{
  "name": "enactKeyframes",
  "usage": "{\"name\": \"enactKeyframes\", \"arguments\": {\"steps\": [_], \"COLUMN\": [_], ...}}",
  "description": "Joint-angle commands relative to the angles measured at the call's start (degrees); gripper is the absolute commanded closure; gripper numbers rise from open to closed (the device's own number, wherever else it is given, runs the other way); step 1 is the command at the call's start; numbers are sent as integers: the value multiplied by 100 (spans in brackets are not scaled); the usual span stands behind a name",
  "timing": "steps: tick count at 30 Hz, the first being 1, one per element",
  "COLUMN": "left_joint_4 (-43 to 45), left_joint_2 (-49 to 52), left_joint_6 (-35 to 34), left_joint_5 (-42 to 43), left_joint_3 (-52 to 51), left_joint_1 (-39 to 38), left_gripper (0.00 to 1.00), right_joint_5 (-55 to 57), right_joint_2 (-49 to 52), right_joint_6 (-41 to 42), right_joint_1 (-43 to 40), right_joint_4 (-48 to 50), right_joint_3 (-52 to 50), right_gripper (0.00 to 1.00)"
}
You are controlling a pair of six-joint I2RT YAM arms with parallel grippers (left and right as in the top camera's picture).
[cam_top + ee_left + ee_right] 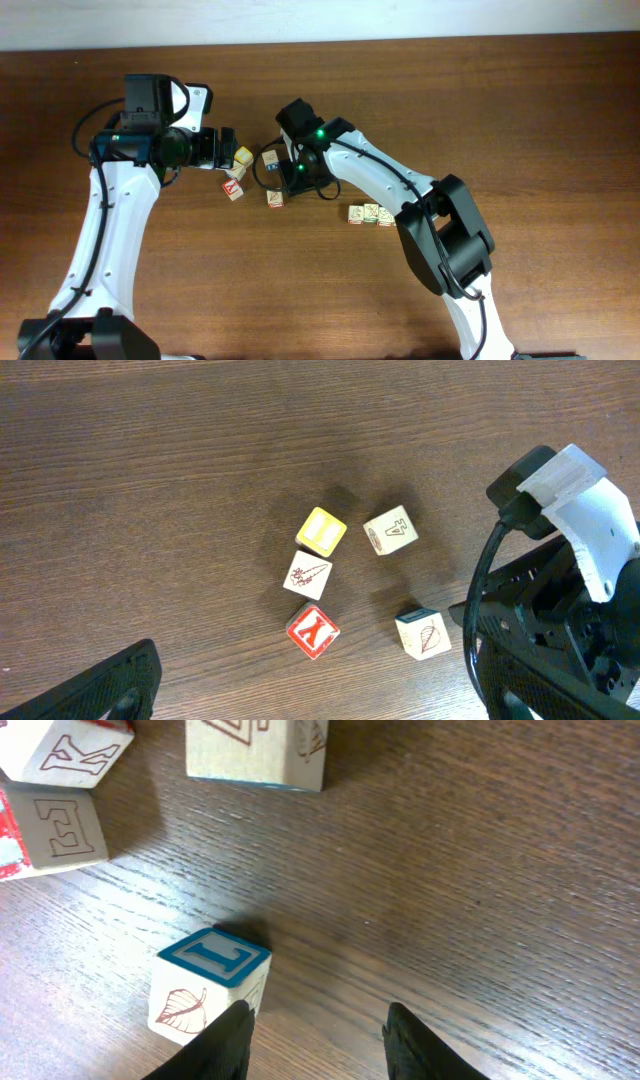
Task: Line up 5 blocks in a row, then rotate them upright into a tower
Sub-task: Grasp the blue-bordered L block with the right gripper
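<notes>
Even bright light; short soft shadows beside blocks (308, 574); sharp

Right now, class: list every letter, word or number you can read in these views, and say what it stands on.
"I": blue-framed face of the leaf cube.
"K": corner cube.
"E": red-edged cube.
"Y": red cube.
"A": pale cube.
Unreadable: yellow cube, mark unclear; three-cube row, too small.
</notes>
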Motion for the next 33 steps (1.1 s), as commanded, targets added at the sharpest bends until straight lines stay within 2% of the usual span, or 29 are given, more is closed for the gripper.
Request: {"name": "enactKeyframes", "arguments": {"steps": [1, 16, 22, 25, 29, 33], "left_joint_4": [11, 11, 11, 11, 11, 11], "left_joint_2": [20, 20, 20, 20, 20, 20], "left_joint_6": [-72, -72, -72, -72, -72, -72], "left_joint_5": [-24, -24, -24, -24, -24, -24], "left_joint_3": [116, 116, 116, 116, 116, 116], "left_joint_1": [-11, -11, -11, -11, -11, -11], "left_gripper": [1, 1, 1, 1, 1, 1], "right_joint_5": [-151, -55, 396, 442, 487, 96], "right_joint_2": [44, 216, 216, 216, 179, 101], "right_joint_6": [-81, -28, 551, 577, 498, -7], "right_joint_1": [138, 125, -164, -251, -280, -273], "right_joint_4": [26, 90, -295, -400, -382, -378], "right_joint_3": [66, -101, -278, -278, -179, 149], "right_gripper": [57, 57, 57, 57, 57, 57]}}
